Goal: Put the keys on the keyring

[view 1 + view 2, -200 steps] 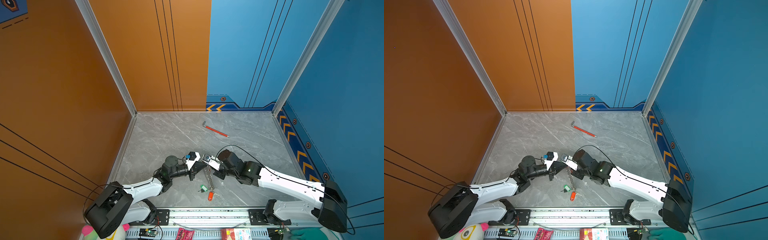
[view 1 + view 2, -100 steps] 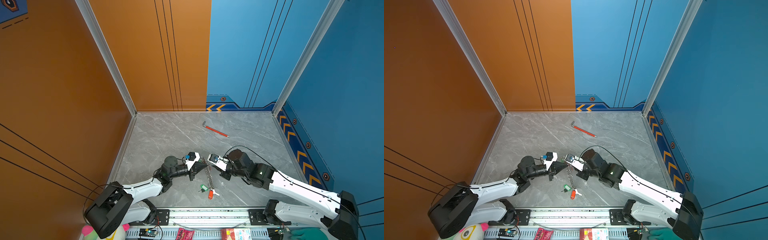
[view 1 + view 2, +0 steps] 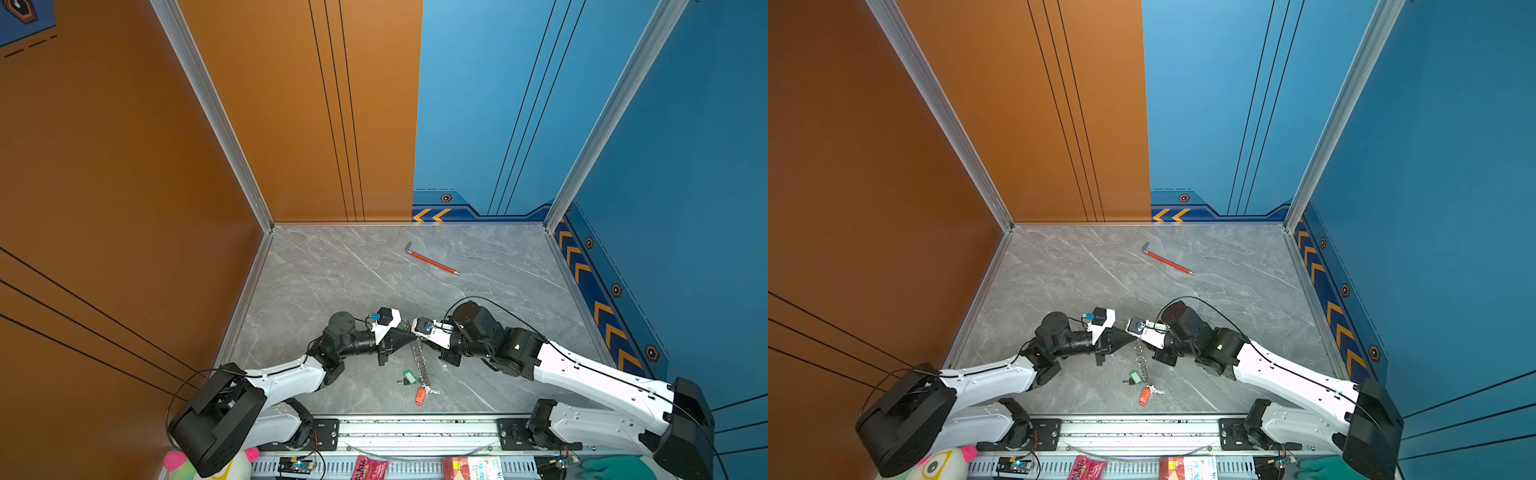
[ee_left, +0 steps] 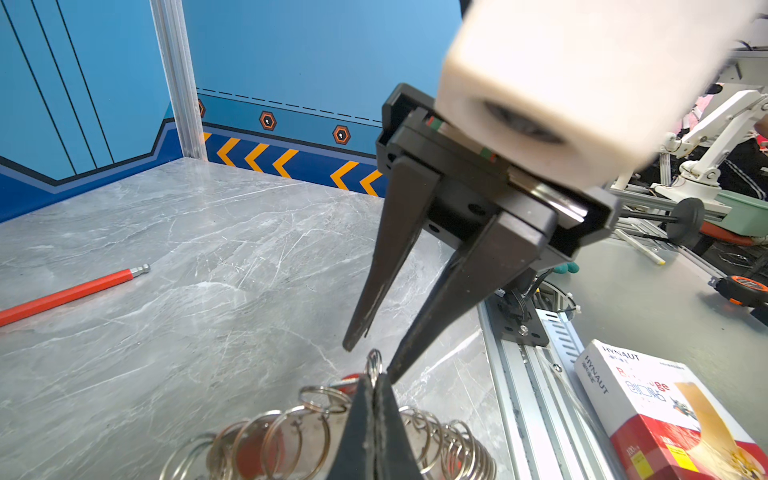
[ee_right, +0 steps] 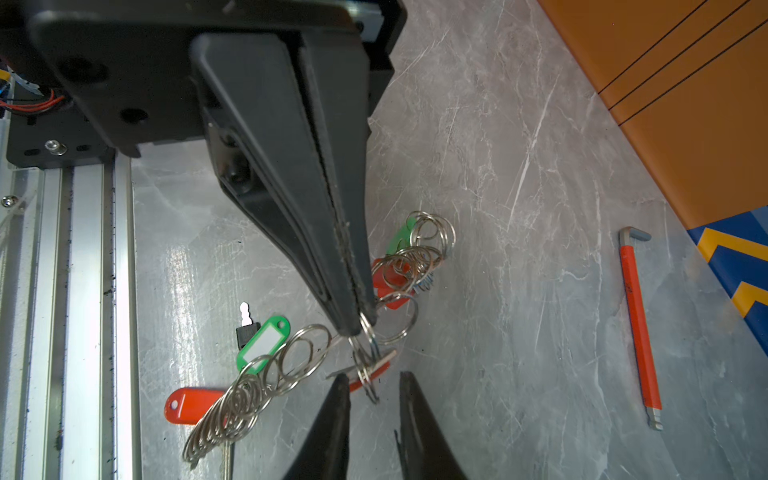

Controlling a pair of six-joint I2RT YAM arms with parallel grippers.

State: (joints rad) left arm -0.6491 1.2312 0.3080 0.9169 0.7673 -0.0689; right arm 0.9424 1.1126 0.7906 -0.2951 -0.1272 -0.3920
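The keyring [image 5: 241, 403] hangs as a chain from my left gripper [image 5: 357, 328], which pinches one ring. Its lower end lies on the grey marble table [image 3: 332, 282] near the front rail [image 3: 415, 428]. My right gripper [image 5: 372, 380] has come back to it with jaws slightly spread, so I judge threading restarts. The green-tag key [image 5: 262, 343] lies beside, apparently loose. An orange wall [image 3: 291, 124] and a blue wall [image 3: 478, 104] stand behind.
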